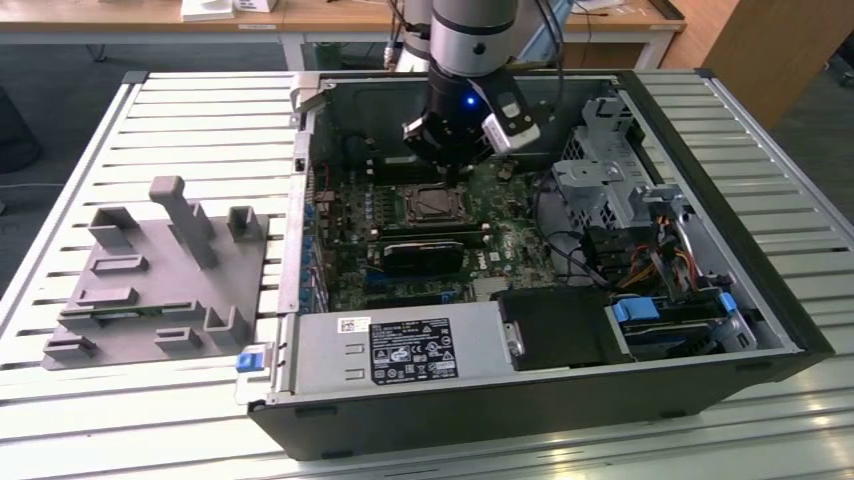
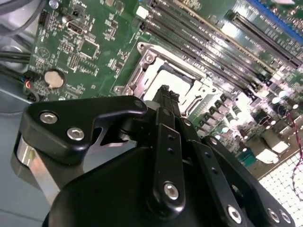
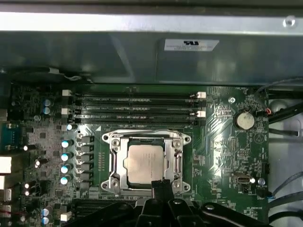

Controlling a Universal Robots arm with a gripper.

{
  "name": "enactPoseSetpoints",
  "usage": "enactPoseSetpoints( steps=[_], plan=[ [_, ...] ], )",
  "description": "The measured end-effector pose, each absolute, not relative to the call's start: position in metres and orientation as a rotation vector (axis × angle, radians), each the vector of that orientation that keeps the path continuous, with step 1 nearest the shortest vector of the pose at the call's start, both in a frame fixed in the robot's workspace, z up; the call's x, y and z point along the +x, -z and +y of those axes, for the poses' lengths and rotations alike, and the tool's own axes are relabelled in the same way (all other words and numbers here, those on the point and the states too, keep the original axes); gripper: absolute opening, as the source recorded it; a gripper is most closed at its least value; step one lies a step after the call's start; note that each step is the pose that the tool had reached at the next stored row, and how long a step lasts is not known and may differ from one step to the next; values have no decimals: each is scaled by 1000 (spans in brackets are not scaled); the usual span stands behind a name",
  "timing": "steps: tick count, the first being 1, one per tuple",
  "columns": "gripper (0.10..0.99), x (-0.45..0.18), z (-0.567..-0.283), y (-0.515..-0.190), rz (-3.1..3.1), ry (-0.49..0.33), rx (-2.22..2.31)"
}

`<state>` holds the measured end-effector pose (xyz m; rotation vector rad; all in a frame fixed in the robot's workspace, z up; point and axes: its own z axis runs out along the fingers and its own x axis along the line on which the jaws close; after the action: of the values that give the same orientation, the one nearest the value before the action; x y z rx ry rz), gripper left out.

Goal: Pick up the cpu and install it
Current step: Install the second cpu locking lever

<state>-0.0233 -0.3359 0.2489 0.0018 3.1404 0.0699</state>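
Sitting on slatted table (image 1: 160,110), computer case (image 1: 747,330), wooden desks (image 1: 334,18) behind

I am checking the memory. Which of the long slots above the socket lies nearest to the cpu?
The lowest slot, the one directly bordering the socket frame where the cpu sits; the other slots lie farther, toward the case wall.

The arm (image 1: 470,35) is a silver-grey tube ending in a black wrist lit blue; the hand (image 2: 163,101) is matte black linkages with silver screws
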Motion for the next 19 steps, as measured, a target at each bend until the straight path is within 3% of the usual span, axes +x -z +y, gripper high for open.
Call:
enactPoseSetpoints(
  steps=[19],
  plan=[
    [106, -31, -358, -239, 3142, -84, 2]
  ],
)
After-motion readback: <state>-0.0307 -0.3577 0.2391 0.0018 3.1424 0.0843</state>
